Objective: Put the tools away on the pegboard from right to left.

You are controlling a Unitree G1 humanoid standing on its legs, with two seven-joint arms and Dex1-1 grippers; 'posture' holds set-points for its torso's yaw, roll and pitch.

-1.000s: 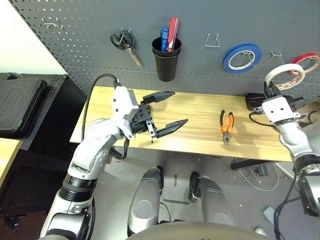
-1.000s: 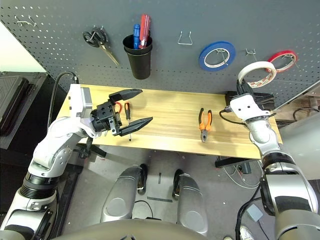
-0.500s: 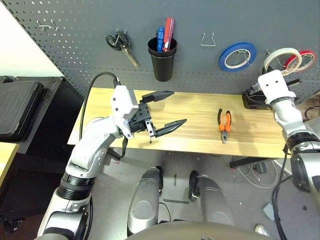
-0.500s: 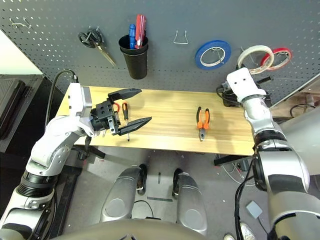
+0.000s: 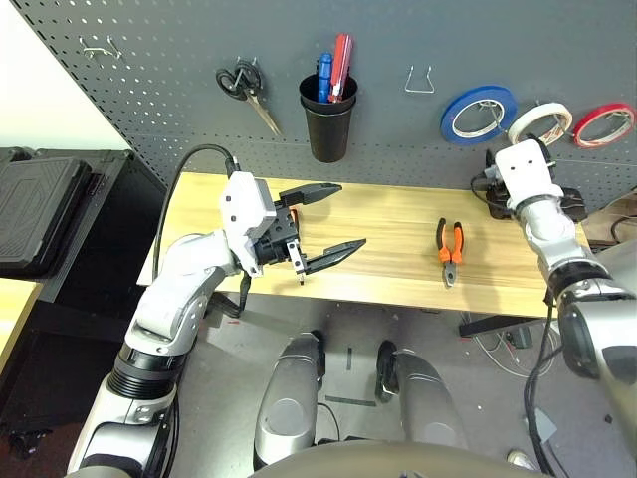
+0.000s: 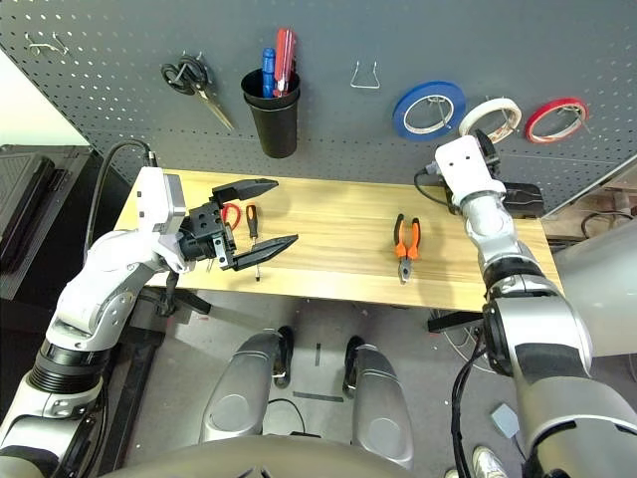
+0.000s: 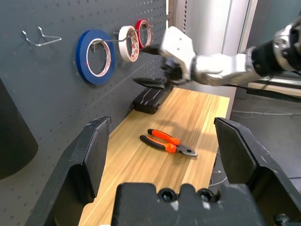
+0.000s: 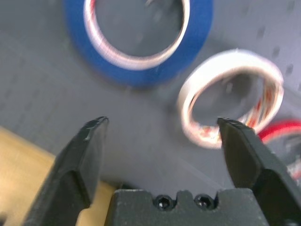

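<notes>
On perforated grey pegboard (image 5: 398, 50), ring-shaped whitish tape roll (image 5: 540, 123)

Even, fairly bright light; pale reflections on the wooden tabletop (image 5: 388, 214) and a soft shadow beside the pliers (image 7: 165, 141). The upper-left wall (image 5: 50, 110) is near white. Right wrist view: tape rolls (image 8: 187, 101) and pegboard (image 8: 136, 155) blurred throughout.
</notes>
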